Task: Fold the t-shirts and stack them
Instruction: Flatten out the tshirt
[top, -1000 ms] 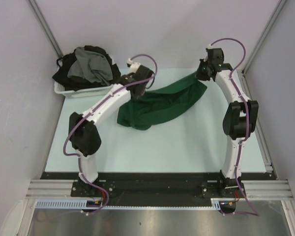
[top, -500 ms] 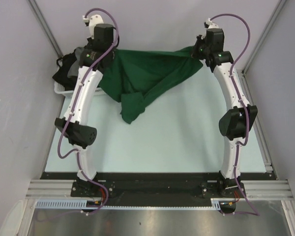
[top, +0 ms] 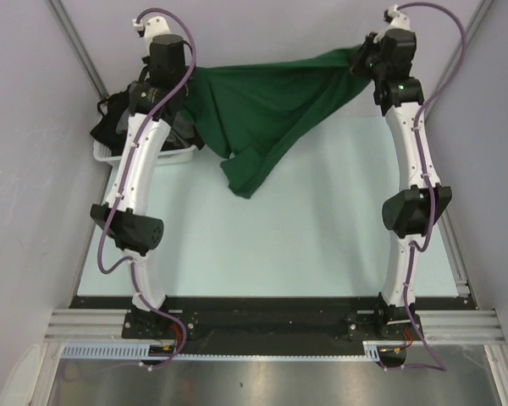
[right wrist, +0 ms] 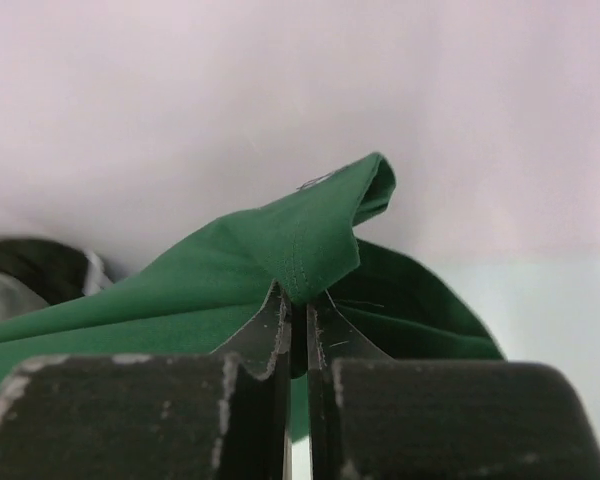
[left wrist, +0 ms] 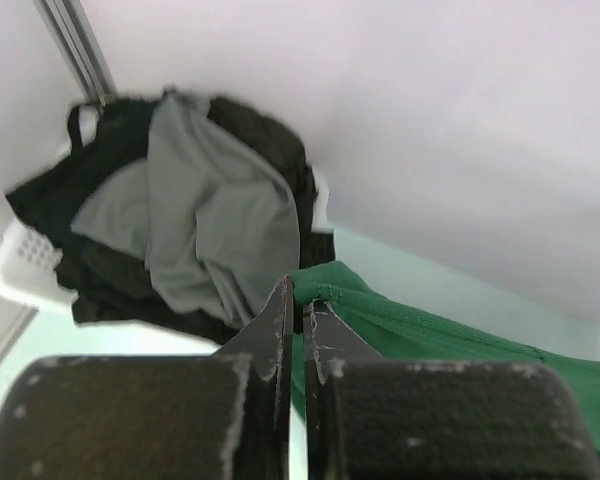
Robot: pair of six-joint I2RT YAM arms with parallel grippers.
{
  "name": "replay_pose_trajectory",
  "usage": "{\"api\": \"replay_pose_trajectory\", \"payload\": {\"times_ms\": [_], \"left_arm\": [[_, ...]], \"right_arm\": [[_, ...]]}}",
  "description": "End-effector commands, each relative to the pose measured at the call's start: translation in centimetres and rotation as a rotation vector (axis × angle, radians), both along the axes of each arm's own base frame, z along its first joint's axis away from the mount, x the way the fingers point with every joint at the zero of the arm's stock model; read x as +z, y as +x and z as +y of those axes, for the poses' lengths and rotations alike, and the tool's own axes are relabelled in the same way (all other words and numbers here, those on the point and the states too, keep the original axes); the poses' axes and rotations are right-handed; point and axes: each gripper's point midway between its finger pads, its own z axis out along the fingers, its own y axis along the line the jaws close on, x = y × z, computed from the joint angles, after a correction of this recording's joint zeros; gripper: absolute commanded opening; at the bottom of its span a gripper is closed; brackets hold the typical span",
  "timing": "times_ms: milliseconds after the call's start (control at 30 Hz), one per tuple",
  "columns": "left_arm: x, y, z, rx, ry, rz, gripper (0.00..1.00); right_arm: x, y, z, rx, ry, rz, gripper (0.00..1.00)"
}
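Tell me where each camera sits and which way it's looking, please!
Top camera: high above and behind the arms, looking down at the table; both whole arms show, bases at the bottom.
Left wrist camera: on the left arm, looking past the left gripper at the white basket holding a grey t-shirt; its two fingers show.
Right wrist camera: on the right arm, looking past the right gripper toward the wall; its fingers show.
Shared: all three see the dark green t-shirt, pinched by both grippers.
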Motion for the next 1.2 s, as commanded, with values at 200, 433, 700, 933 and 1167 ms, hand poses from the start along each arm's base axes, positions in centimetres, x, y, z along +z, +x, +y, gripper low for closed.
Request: {"api": "replay_pose_trajectory", "payload": {"times_ms": [200, 433, 700, 933, 1167], "left_arm": [[20.1, -8.6, 3.9, 0.110, 0.021, -0.579, 0.00], [20.1, -8.6, 4.2, 0.142, 0.051, -0.551, 0.00], [16.1, -7.6, 4.5, 0.134, 0.010, -0.446, 0.00], [11.6, -3.9, 3.5, 0.104, 0.017, -0.321, 0.00], [0.0, 0.9, 0.9, 0.021, -0.037, -0.025, 0.00]], "right_arm": [[19.3, -5.1, 2.1, 0.084, 0.024, -0.542, 0.00], [11.9, -2.0, 0.7, 0.045, 0.040, -0.345, 0.00], [10.1, -1.6, -2.8, -0.032, 0.047, -0.286, 0.00], [9.0, -0.9, -4.9, -0.083, 0.070, -0.248, 0.00], [-4.5, 2.6, -6.2, -0.140, 0.183, 0.144, 0.00]]}}
